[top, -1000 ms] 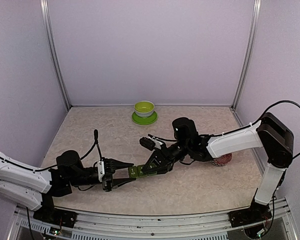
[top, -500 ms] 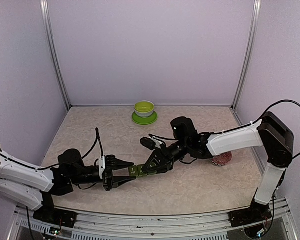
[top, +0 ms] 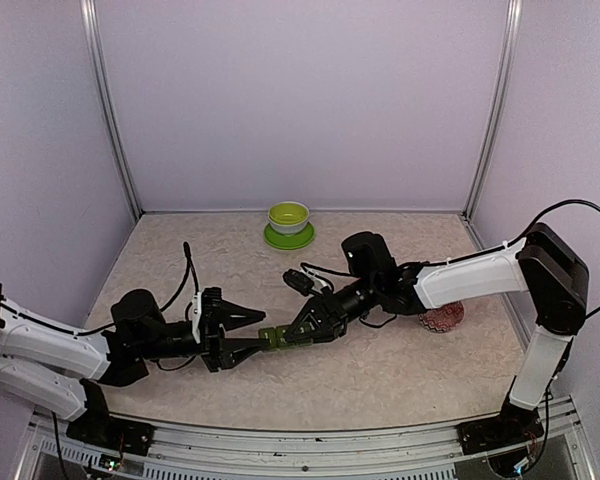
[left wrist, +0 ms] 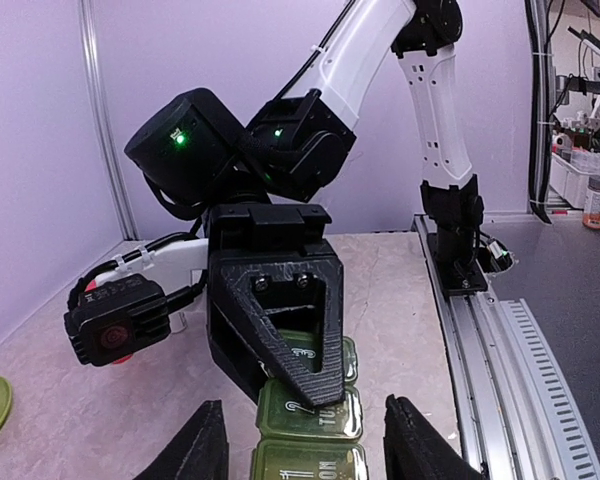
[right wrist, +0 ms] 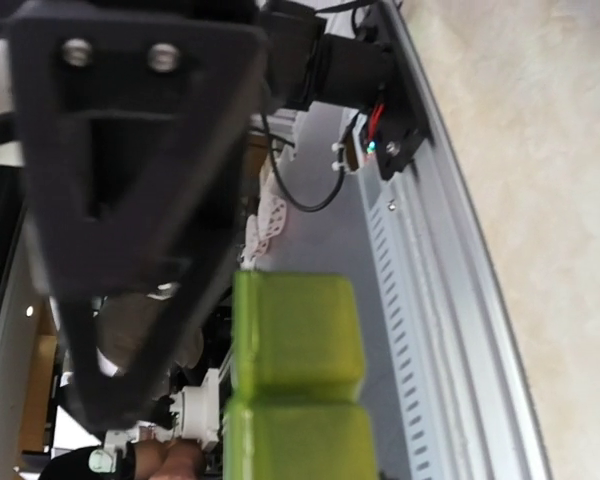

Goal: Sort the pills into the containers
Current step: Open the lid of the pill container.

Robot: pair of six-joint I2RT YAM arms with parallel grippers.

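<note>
The containers (top: 280,337), a dark green strip of three joined lidded compartments, hang well above the table at centre. My right gripper (top: 302,331) is shut on the strip's far end; one black finger (left wrist: 292,330) lies across the far and middle lids. My left gripper (top: 263,331) stands open, its fingertips (left wrist: 206,445) on either side of the strip's near end with a gap on each side. In the right wrist view the containers (right wrist: 295,340) run past my finger (right wrist: 130,200). No pills show in any view.
A lime-green bowl on a saucer (top: 288,224) stands at the back centre. A red-and-white patterned bowl (top: 443,319) sits on the right, behind the right forearm. Metal rails (top: 310,440) run along the table's near edge.
My left gripper's jaws have spread apart off the strip's near end. The right gripper still holds the far end, and the strip has dipped slightly lower.
</note>
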